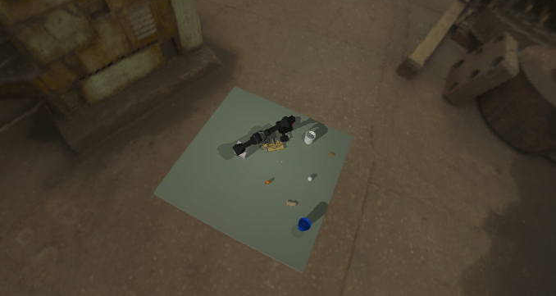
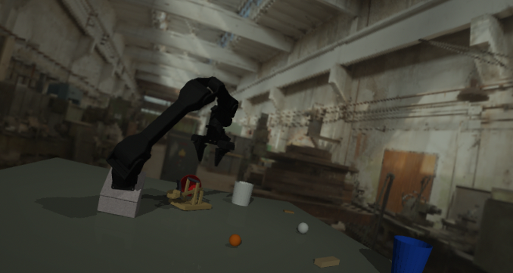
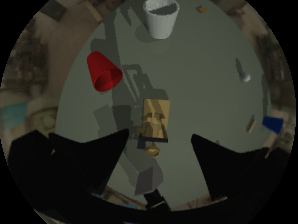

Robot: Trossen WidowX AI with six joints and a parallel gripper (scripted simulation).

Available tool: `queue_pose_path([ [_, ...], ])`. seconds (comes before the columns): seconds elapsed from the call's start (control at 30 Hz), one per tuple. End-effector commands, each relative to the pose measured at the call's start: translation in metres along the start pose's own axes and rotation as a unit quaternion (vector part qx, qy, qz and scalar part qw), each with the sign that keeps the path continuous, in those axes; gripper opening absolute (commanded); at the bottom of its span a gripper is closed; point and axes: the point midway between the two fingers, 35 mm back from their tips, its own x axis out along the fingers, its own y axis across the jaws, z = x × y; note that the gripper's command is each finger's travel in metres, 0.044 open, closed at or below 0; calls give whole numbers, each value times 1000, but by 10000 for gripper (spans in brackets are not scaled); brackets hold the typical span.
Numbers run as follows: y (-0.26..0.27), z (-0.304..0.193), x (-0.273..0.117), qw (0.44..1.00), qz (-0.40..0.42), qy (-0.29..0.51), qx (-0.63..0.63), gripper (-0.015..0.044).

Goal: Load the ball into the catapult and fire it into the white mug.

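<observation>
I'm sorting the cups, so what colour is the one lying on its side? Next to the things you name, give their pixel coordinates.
Red; the wrist view shows the tipped cup (image 3: 98,67) (image 2: 190,181) best.

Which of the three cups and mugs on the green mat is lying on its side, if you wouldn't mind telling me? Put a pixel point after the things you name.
The red tapered cup (image 2: 184,181) (image 3: 102,71); the white and blue ones both stand upright.

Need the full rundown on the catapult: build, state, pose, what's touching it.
The catapult looks like tan wood: flat rectangular base, upright posts, a dark crosspiece, and a throwing arm ending in a round cup. It sits upright on the green-grey mat, base flat. No ball shows in the cup. The claw is above, open, not touching it.
</observation>
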Motion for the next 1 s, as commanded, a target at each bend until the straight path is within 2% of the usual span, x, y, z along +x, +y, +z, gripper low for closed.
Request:
queue_pose_path([
  [0.0,-41,-1,13,1000,9,5,27,335],
  [0.07,-75,-4,17,998,17,-2,52,300],
  [0.3,-168,-30,35,991,26,-15,132,300],
  [0.57,-262,-94,67,972,15,-14,234,300],
  [0.8,-317,-174,98,945,-11,8,326,300],
  [0.97,-321,-178,101,942,-15,11,336,300],
])
